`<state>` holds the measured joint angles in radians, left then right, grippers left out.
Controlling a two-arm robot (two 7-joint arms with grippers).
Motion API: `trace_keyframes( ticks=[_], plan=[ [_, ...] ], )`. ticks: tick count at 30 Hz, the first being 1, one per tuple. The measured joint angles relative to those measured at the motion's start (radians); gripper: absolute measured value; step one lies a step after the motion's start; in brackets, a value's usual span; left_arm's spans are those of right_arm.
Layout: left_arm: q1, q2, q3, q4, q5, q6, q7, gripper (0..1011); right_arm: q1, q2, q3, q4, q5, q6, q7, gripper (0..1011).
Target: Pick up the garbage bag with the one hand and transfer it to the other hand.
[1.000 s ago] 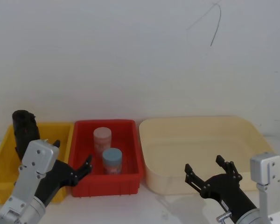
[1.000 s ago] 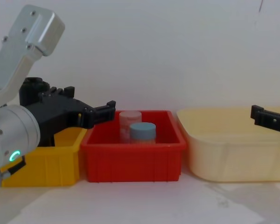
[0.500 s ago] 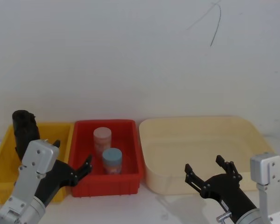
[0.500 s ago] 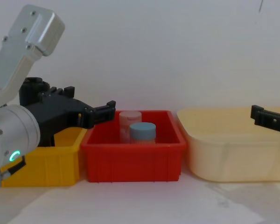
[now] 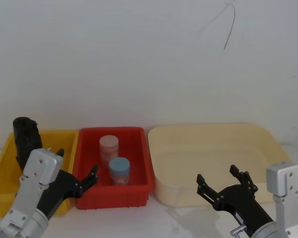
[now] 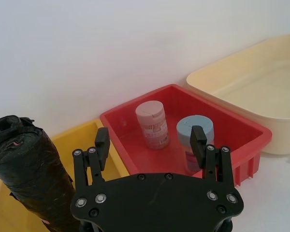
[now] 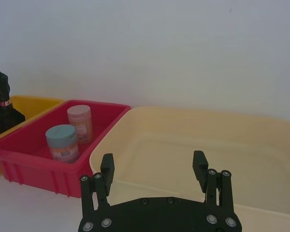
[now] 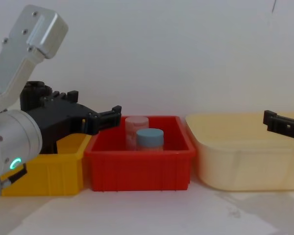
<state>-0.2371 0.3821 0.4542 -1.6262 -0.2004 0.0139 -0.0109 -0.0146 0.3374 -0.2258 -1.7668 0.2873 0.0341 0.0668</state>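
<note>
The garbage bag [image 5: 26,139] is a black roll standing upright in the back left corner of the yellow bin [image 5: 0,191]. In the left wrist view the garbage bag [image 6: 31,179] shows a small red mark on its side. My left gripper [image 5: 77,162], on the arm with the green light [image 8: 14,163], hovers open and empty over the seam between the yellow and red bins, just right of the roll. In the left wrist view the left gripper [image 6: 150,137] points toward the red bin. My right gripper [image 5: 216,174] hangs open and empty at the cream tub's front edge.
A red bin [image 5: 139,191] in the middle holds a pink-lidded jar [image 5: 109,147] and a blue-lidded jar [image 5: 119,170]. A large cream tub [image 5: 258,136] stands to its right. All three containers sit against a white wall, with bare table in front.
</note>
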Motion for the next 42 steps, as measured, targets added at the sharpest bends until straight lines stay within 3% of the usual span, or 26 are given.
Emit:
trace_keyframes(
  ticks=[10,17,27,30,35,42],
  plan=[
    [-0.003,-0.001,-0.001,-0.001,0.000,0.002,-0.001,1001,0.005,-0.001,-0.001,0.001,0.000,0.001,0.005,1002],
    [-0.022,-0.006,-0.010,-0.031,-0.001,0.038,-0.002,1001,0.036,-0.004,-0.007,0.004,0.021,0.018,0.043,1002],
    [-0.045,-0.009,-0.049,-0.176,-0.023,0.190,0.009,1001,0.132,-0.025,-0.035,0.014,0.071,0.072,0.121,1001],
    [-0.031,-0.006,-0.064,-0.216,-0.032,0.224,0.016,1001,0.172,-0.036,-0.053,0.025,0.081,0.092,0.142,1001],
    [0.044,0.003,-0.118,-0.326,-0.061,0.300,0.043,1001,0.254,-0.056,-0.097,0.056,0.084,0.126,0.176,1001],
    [0.140,0.010,-0.171,-0.404,-0.093,0.342,0.062,1002,0.361,-0.080,-0.164,0.120,0.059,0.159,0.214,1002]
  ],
)
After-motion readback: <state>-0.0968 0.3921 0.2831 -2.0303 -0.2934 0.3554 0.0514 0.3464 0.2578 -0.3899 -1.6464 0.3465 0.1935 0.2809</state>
